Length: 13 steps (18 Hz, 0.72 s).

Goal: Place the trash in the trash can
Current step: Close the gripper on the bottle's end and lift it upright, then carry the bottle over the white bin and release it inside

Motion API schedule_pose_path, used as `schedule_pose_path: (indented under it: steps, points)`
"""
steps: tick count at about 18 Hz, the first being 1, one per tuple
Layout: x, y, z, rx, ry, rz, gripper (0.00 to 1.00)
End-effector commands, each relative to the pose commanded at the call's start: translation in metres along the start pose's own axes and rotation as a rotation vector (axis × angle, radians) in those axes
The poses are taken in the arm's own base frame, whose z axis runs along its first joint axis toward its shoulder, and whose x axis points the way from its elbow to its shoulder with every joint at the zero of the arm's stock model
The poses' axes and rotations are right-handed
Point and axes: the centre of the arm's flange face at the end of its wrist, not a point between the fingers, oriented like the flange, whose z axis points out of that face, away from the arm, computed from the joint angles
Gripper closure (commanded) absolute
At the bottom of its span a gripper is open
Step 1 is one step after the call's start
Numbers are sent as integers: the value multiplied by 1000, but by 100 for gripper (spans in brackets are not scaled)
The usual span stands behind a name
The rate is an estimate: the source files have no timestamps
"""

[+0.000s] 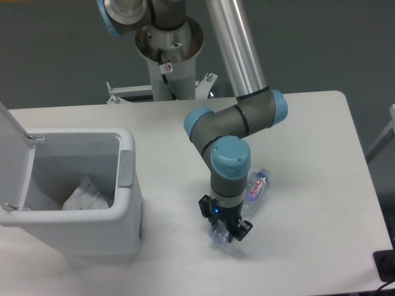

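Observation:
A clear plastic bottle [255, 189] with a pink-purple label lies on the white table, right of centre, slanting from upper right to lower left. My gripper [225, 229] points down over the bottle's lower end with its fingers closed against the clear plastic there. The arm hides the bottle's middle. The white trash can [126, 185] stands at the left with its lid swung open. A crumpled whitish wrapper [84, 195] lies inside it.
The arm's base column [168, 61] rises behind the table's far edge. The table's right edge [364, 172] runs close to the bottle's side of the workspace. A dark object [386, 265] shows at the bottom right corner.

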Motion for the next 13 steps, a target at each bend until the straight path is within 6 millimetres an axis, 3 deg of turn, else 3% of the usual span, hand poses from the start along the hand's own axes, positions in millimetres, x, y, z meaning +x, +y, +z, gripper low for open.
schedule_pose_path:
  steps: [5, 7, 13]
  points:
    - [-49, -60, -95, 276, -47, -369, 43]
    - [-61, -75, -130, 338, -70, -487, 43]
    - [-57, -106, -222, 534, -35, -581, 39]
